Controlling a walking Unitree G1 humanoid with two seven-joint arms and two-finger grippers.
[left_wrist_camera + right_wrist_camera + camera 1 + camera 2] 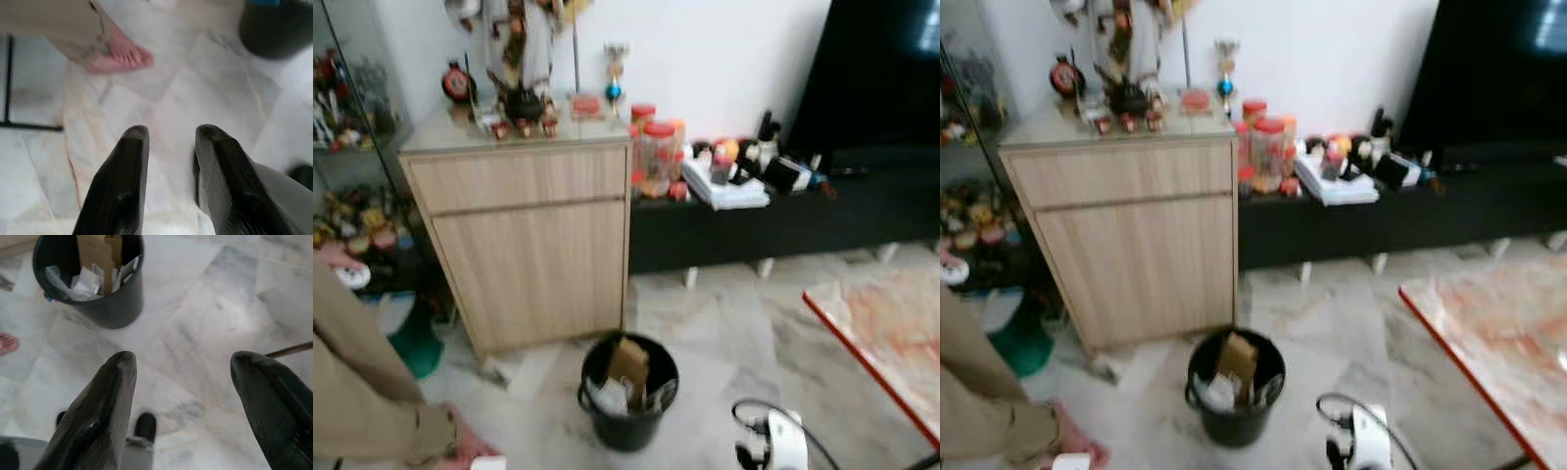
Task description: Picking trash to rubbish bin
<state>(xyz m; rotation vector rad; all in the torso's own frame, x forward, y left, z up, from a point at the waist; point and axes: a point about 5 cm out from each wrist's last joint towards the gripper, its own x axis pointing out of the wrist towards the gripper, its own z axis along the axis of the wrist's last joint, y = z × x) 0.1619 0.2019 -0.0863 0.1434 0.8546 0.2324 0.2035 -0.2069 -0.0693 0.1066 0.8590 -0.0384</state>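
Left eye view: the black bin [627,392] stands upright on the marble floor [724,333], just in front of a wooden cabinet [524,235], its mouth facing up. A brown cardboard piece [628,367] stands on end inside it, long axis near vertical, among white crumpled scraps [610,395].

The right gripper [183,367] hangs above bare floor, fingers spread wide with nothing between them, pointing down with the bin ahead of the tips. The left gripper [171,134] also points down at the floor, its fingers a small gap apart and empty.

A person's bare foot [122,54] rests on the floor beyond the left gripper, below a tan trouser leg [362,382].
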